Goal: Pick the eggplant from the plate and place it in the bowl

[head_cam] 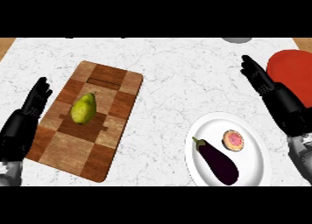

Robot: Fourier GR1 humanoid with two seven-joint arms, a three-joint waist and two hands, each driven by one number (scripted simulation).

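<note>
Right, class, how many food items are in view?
3: a pear on the wooden board, an eggplant and a small round pastry on the white plate.

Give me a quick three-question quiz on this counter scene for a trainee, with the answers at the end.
1. True or false: the eggplant lies on the cutting board.
2. Which fruit sits on the cutting board? A) apple B) pear C) lemon
3. Fill in: the bowl beside the right robot hand is coloured ____.
Key: 1 false, it lies on the white plate; 2 B; 3 red.
</note>
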